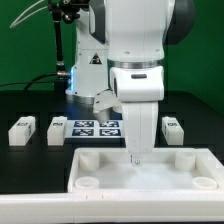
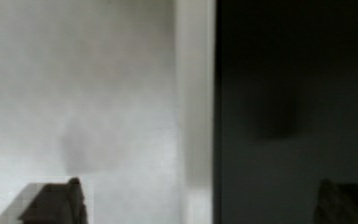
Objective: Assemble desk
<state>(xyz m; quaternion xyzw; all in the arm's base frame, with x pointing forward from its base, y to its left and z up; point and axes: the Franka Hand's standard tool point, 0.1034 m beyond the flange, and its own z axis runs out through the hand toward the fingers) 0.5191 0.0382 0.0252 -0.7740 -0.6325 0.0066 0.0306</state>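
The white desk top [image 1: 110,172] lies flat at the front of the black table, rim up, with round corner sockets [image 1: 88,158]. My gripper [image 1: 135,157] points straight down at the middle of the top's far rim. In the wrist view the gripper [image 2: 202,208] is open, with one dark fingertip [image 2: 55,203] over the white desk top [image 2: 87,90] and the other [image 2: 354,203] over the black table. The rim edge runs between them and nothing is held. Two white legs [image 1: 22,131] [image 1: 56,130] lie on the exterior view's left and one leg [image 1: 172,127] on its right.
The marker board [image 1: 95,127] lies on the table behind the desk top, between the legs. The robot's blue-lit base and a black stand are at the back. A green wall is behind.
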